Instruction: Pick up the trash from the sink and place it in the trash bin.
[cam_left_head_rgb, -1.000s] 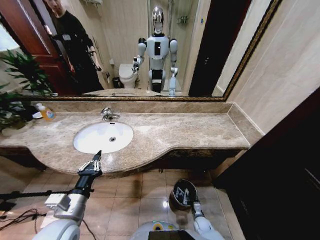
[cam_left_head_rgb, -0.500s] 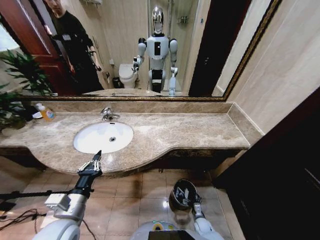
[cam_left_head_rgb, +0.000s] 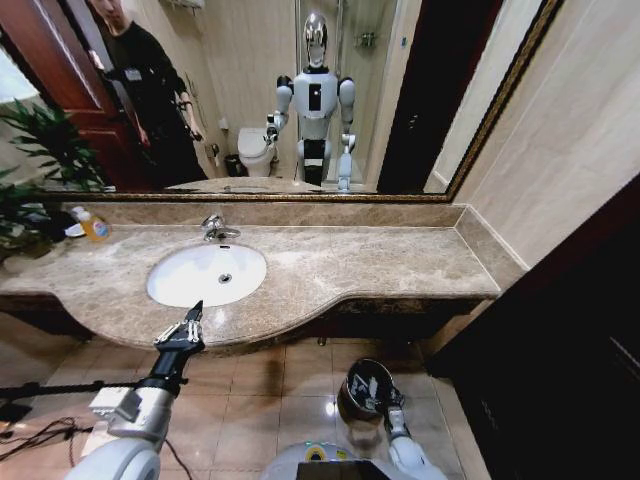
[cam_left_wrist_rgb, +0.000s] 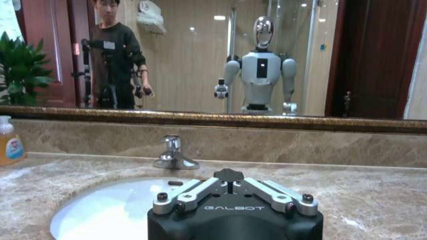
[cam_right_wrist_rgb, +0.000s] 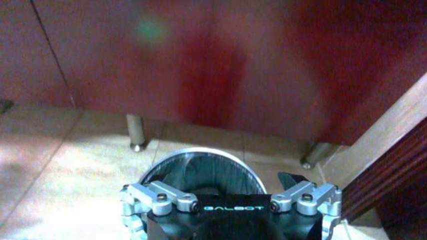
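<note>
The bathroom floor (cam_left_head_rgb: 260, 400) is showing tan tiles closest to the robot, and a long stone desk (cam_left_head_rgb: 350, 265) is running along the wall.

Nearest of all, the right tool (cam_left_head_rgb: 388, 398) is hanging low over the trash bin (cam_left_head_rgb: 346, 402). Its two fingers are standing wide apart and are gripping nothing. The bin is sitting on the floor, just in front of the desk's cupboard. It is dark and shiny inside. I cannot tell if the pale glints in it are trash.

A little farther off, the left tool (cam_left_head_rgb: 195, 312) is pointing up at the front edge of the desk, just before the sink (cam_left_head_rgb: 180, 285). Its fingers are pressed together, and nothing is sitting between them.

The sink is looking plain white, with the drain in the middle. Behind it the faucet (cam_left_head_rgb: 214, 228) is standing, and a yellow-orange bottle (cam_left_head_rgb: 95, 228) is waiting well off to the left. Farthest back, a big mirror (cam_left_head_rgb: 420, 100) is showing the robot itself.

What could go wrong? I am thinking the right tool is so close to the bin's rim that a sideways move could tip the bin or push it away. The left tool is sitting near the desk's edge, so reaching into the sink too low could bang it on the stone. Small smooth tubes could also be slipping out of the fingers.
</note>
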